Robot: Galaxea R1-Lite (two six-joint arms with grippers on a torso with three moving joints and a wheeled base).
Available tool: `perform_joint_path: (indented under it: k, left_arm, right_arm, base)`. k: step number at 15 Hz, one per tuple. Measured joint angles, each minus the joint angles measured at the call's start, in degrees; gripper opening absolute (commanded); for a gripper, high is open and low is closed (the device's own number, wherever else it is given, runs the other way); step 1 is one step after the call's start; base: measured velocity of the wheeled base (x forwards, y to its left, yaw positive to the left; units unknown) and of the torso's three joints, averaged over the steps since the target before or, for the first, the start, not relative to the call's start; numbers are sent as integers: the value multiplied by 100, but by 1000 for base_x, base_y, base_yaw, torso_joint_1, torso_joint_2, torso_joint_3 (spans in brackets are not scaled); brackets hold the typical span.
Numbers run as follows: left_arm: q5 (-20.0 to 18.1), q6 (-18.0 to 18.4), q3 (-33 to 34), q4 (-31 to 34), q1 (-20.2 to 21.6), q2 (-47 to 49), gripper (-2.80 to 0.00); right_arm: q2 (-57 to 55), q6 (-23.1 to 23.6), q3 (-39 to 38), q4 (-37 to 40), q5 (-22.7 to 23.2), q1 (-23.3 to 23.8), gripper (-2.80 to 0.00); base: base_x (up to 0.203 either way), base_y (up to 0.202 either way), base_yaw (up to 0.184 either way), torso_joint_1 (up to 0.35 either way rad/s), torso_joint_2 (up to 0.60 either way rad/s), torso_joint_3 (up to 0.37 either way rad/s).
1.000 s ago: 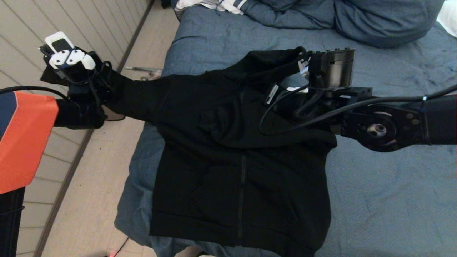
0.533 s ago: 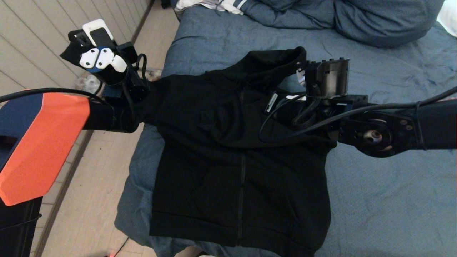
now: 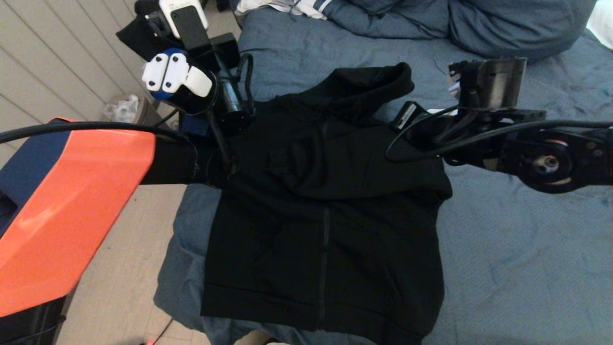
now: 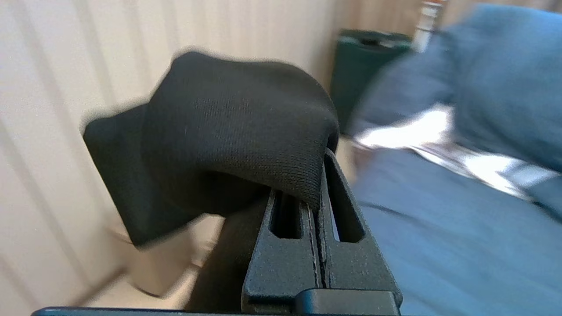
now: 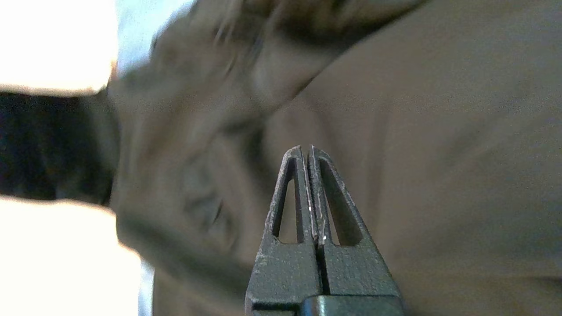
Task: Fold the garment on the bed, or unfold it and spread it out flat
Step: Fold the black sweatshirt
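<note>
The garment [image 3: 325,201], a black zip-front hooded sweatshirt, lies front up on the bed [image 3: 527,268] with its hood toward the pillows. Its left sleeve is raised off the bed's left side. My left gripper [image 3: 146,28] is high at the upper left, shut on that sleeve's cuff [image 4: 228,131]; in the left wrist view the jaws [image 4: 318,175] pinch the ribbed edge. My right gripper [image 3: 455,81] hovers over the sweatshirt just below the hood, shut with nothing in it [image 5: 306,149].
Blue pillows [image 3: 503,24] and a white striped cloth [image 3: 287,5] lie at the bed's head. The bed's left edge drops to a wooden floor by a panelled wall, with a small bag [image 3: 122,108] there. A dark green bin [image 4: 364,66] stands near the wall.
My left arm has swung the cuff up and rightward from out over the floor toward the bed's head. The right gripper has moved right, away from the hood.
</note>
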State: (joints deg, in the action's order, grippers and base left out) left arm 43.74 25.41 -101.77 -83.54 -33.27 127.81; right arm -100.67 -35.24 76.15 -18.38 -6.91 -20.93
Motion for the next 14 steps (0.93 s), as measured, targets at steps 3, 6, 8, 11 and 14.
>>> perform_joint_path:
  k: [3, 6, 8, 11, 14]
  left_arm:
    - [27, 13, -33, 55, -283, 11, -280]
    - [22, 13, -57, 79, -785, -18, -280]
    - [28, 19, -41, 85, -1114, -51, -280]
    - [14, 28, 0, 122, -1532, -22, -280]
    - [23, 30, 9, 121, -1839, 87, -280]
  right_arm:
    - [263, -4, -77, 13, 28, 336, -280]
    - [543, -48, -145, 28, 45, 554, -280]
    - [703, -50, -208, 74, 52, 648, -280]
    - [896, -50, -305, 171, 52, 802, -280]
    - [1041, -50, -341, 182, 59, 936, -280]
  base:
    - [0, 0, 0, 0, 0, 0]
    - [0, 0, 0, 0, 0, 0]
    - [0, 0, 0, 0, 0, 0]
    - [0, 0, 0, 0, 0, 0]
    - [0, 0, 0, 0, 0, 0]
